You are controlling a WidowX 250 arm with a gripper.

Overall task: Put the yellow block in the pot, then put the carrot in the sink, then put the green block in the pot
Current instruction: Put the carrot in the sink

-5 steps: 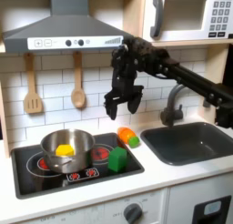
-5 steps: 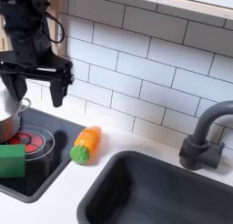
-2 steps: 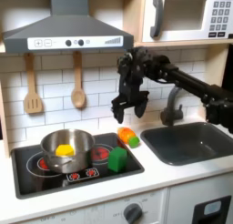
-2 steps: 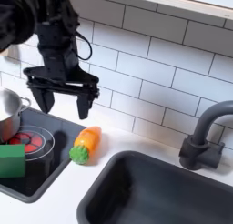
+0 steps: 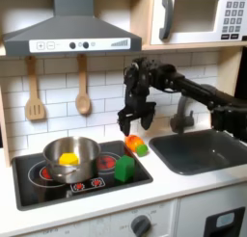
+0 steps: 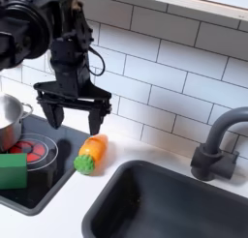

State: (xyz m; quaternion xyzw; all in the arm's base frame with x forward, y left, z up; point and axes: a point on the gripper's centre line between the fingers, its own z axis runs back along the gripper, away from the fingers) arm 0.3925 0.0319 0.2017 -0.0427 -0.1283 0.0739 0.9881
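Note:
A yellow block lies inside the shiny steel pot on the stovetop; the pot's edge shows at the second exterior view's left. The green block sits on the stovetop beside the pot. At the stovetop's far right corner lies the orange carrot, its green tip toward the front. My gripper hangs open just above the carrot with nothing between its fingers. The dark grey sink lies to the right of the carrot in both exterior views.
A dark curved faucet stands behind the sink. Two wooden utensils hang on the tiled wall under the range hood. A microwave sits at the upper right. The black stovetop has red burner rings.
My open gripper has moved right, away from the pot, and come down over the carrot. The blocks, pot and carrot have not moved.

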